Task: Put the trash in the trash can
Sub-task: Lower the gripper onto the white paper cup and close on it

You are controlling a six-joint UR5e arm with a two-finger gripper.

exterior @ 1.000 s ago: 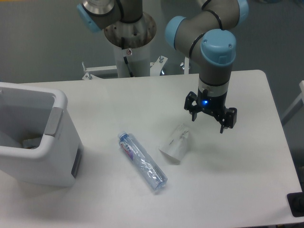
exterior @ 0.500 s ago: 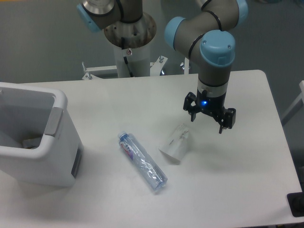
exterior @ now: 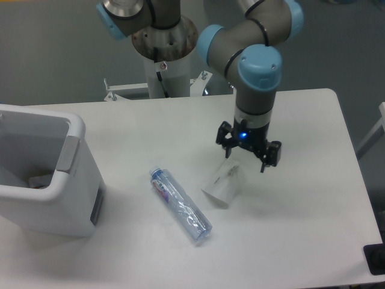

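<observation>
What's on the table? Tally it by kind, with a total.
Bottles: 1, the bottle, lying flat
Cups: 1, the cup, on its side
Bins: 1, the bin
Total: 3

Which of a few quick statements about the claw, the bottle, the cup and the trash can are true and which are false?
1. The claw is open and holds nothing. True.
2. The bottle stands upright. False: it lies on its side on the table.
3. The cup lies between the bottle and the claw. True.
4. The bottle is inside the trash can. False: it lies on the table, to the right of the can.
5. The trash can sits at the left edge of the view. True.
</observation>
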